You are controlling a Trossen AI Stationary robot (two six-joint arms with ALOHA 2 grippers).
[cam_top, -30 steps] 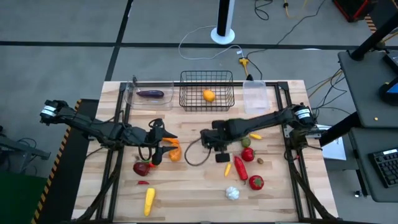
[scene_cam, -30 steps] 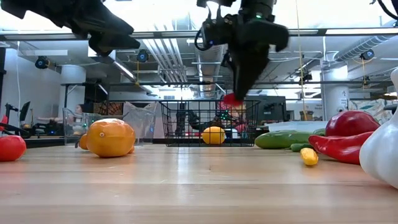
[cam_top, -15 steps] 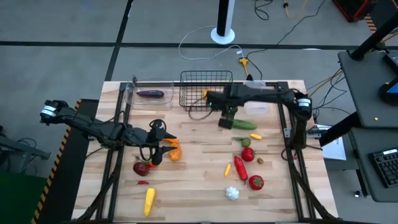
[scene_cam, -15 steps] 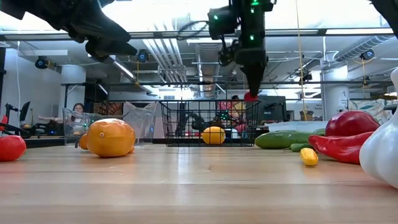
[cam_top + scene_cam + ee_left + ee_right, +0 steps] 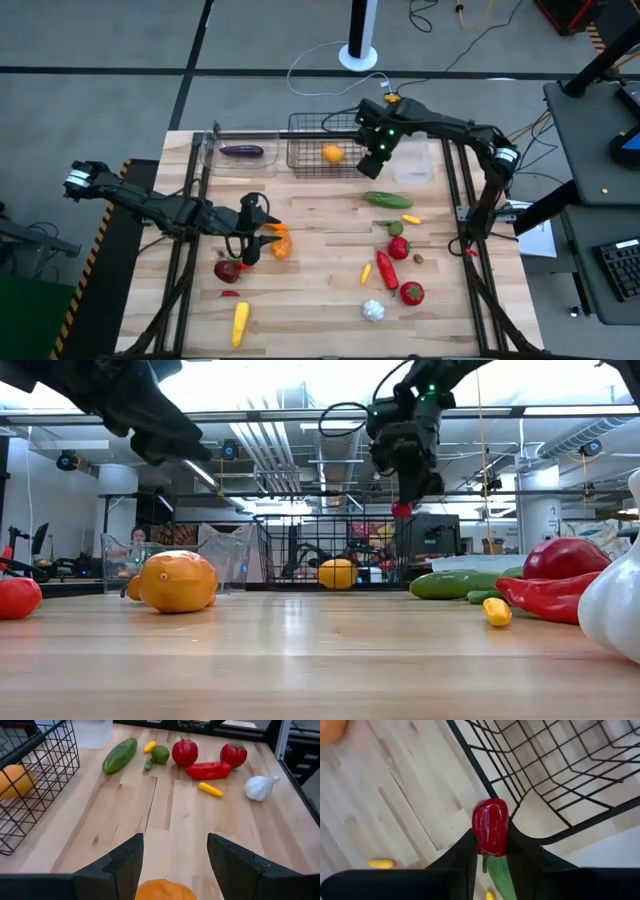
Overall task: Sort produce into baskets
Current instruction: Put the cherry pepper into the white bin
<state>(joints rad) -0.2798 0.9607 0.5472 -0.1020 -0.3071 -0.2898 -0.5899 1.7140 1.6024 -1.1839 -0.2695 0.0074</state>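
Leftmost, the left gripper (image 5: 250, 232) hangs low over the table's left half, its fingers (image 5: 120, 865) half open and holding nothing, with an orange pepper (image 5: 165, 890) sitting just in front of the gap — the likely next pick for that arm, judging by the aim. Close by it lie a dark red pepper (image 5: 228, 269) and, nearer the front edge, a yellow corn (image 5: 240, 322).

Along the far edge, the wide clear bin (image 5: 212, 152) holds a purple eggplant (image 5: 242, 151), and next to it the black wire basket (image 5: 301, 163) holds an orange (image 5: 333, 153).

Further right, the right gripper (image 5: 376, 148) is raised beside the wire basket's right-hand wall, jaws clamped on a small red pepper (image 5: 490, 827) that sticks out past the fingertips. It is held high, presumably so it can clear the rim for a drop, but whether the wire basket or the smaller clear bin (image 5: 412, 160) just to the right is the target I cannot tell.

On the right half of the table (image 5: 320, 300) wait a green cucumber (image 5: 387, 200), tomatoes (image 5: 411, 293), a long red pepper (image 5: 386, 270) and white garlic (image 5: 373, 311) — all unsorted.
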